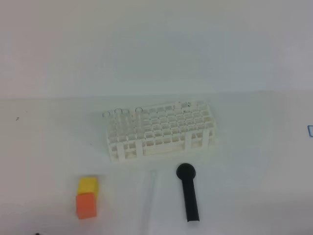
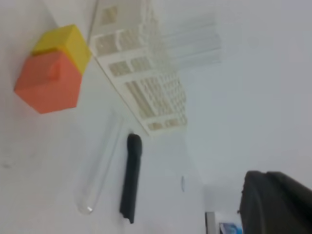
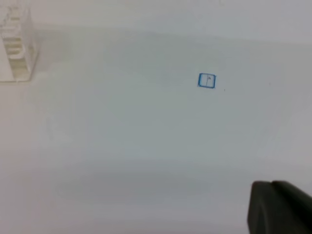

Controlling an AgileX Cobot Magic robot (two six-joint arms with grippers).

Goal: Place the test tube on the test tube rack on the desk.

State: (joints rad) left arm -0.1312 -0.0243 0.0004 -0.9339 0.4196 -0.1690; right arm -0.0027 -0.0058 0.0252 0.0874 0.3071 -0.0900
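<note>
Pre-grasp stage: test tube (image 2: pixel 100 163) lying flat on desk (image 1: pixel 254 186), between cubes (image 1: pixel 87 197) and black stick (image 1: pixel 188 192), in front of rack (image 1: pixel 159 131). Both grippers closed, holding nothing. Next needing left jaws opening, lowering over tube.

The scene was lit brightly and evenly (shadows were barely cast); all views were softly blurred, and whites were washed out toward twelve o'clock.

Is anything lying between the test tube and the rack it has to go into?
Nothing visible does. The test tube lies on the desk just in front of the test tube rack, with the black stick to its right and the cubes to its left.
</note>
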